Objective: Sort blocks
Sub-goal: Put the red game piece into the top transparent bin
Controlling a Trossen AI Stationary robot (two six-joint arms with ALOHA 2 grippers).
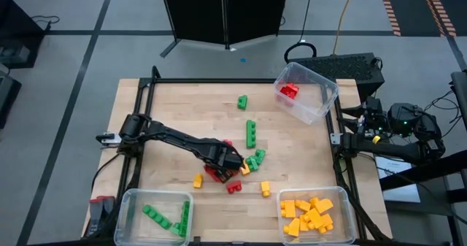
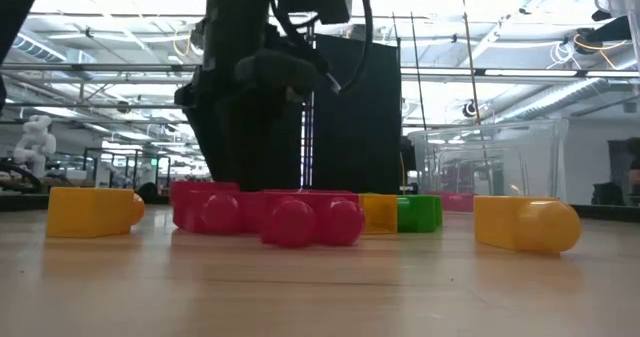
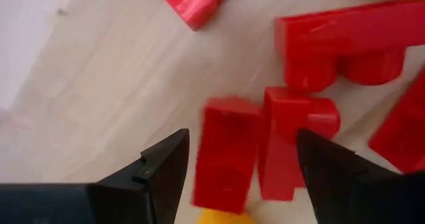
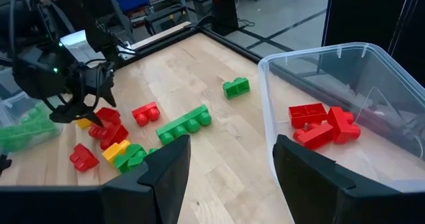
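Red, green and yellow blocks lie loose in the middle of the wooden table (image 1: 168,107). My left gripper (image 1: 228,164) points down over a cluster of red blocks (image 1: 217,174). In its wrist view the gripper (image 3: 242,134) is open, and its fingers stand on either side of two red blocks (image 3: 226,154) (image 3: 292,141) that lie side by side on the wood. No touch shows. More red blocks (image 3: 342,41) lie just beyond. My right gripper (image 4: 229,177) waits open at the table's right edge (image 1: 365,138), near the bin of red blocks (image 4: 322,124).
A clear bin (image 1: 305,91) with red blocks stands far right, a bin (image 1: 155,215) with green blocks near left, and a bin (image 1: 315,215) with yellow blocks near right. Green blocks (image 1: 251,133) (image 1: 241,101) and yellow blocks (image 1: 197,180) (image 1: 265,189) lie around the cluster.
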